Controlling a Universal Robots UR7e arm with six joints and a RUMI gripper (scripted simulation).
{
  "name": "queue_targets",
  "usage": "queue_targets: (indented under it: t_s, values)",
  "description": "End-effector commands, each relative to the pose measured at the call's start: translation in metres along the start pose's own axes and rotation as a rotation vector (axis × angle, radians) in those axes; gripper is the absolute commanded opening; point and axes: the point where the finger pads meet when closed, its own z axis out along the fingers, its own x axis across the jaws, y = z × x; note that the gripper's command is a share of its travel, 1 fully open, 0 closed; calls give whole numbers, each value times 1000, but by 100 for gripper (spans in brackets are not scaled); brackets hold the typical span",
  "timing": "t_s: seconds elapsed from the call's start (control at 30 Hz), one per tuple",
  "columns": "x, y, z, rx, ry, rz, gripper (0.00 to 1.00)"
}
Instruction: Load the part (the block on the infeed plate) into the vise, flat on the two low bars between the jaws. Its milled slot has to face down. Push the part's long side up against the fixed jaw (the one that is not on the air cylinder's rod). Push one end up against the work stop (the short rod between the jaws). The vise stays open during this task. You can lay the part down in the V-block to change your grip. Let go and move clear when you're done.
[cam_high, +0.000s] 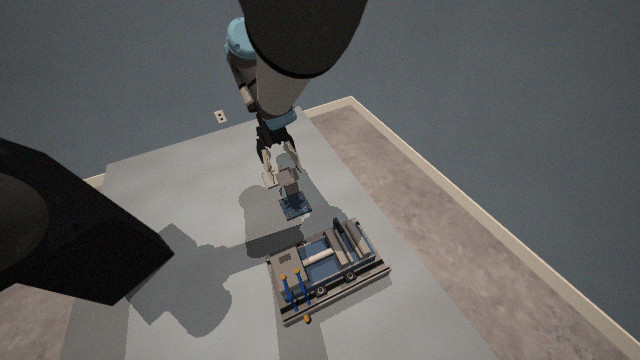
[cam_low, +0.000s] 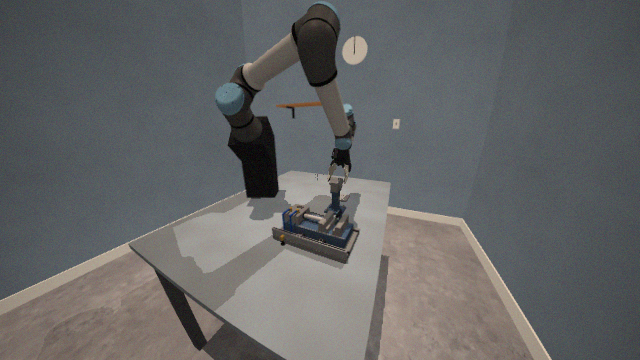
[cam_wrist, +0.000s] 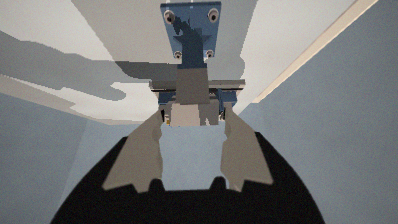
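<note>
Presently: gripper fingers apart, unclamped | block, apparently the part, atop stand; slot direction unreadable | vise unloaded | remaining: grip, transfer, seat, release, clear
</note>
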Motion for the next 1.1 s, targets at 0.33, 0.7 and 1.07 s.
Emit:
queue_targets:
  t_s: [0.33, 0.7, 1.07]
  values:
    - [-1, -1, 2, 50, -6, -1, 51]
    - [-2, 0, 2, 69, -4, -5, 51]
    - [-2, 0, 2, 101, -6, -6, 51]
